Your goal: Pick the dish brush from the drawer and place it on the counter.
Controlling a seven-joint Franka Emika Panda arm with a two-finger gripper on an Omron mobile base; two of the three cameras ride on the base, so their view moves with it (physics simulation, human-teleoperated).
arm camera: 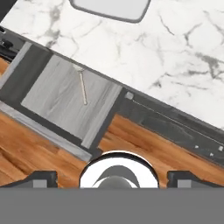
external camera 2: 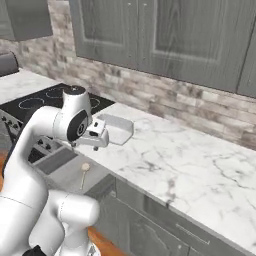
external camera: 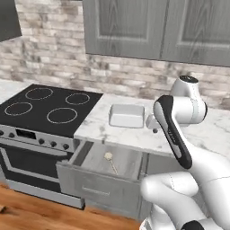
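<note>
Evidently the reach for the brush had not yet begun in earnest: the small dish brush with its round cream head and thin tan wooden handle [external camera: 110, 161] lay untouched on the pale grey floor of the wide, shallow grey drawer [external camera: 92, 187], which stood pulled open below the white marble countertop with grey veining [external camera 2: 190, 160]. From the hand camera the brush [arm camera: 82, 86] sat close under the counter's front edge, head toward the counter and handle pointing out toward the drawer front. The white arm's two-finger gripper [external camera 2: 96, 142] hung over the counter edge, above the open drawer and beside a shallow white rectangular dish [external camera: 127, 115], well apart from the brush. Its jaws stood wide and held nothing, the dark fingertips [arm camera: 41, 178] spread to either side of the hand view.

By my judgement the step in hand was the approach to the pick. The next move called for bringing the hand down into the drawer, lining the jaws across the slim handle, clear of the drawer walls and the counter lip, then closing on it
</note>
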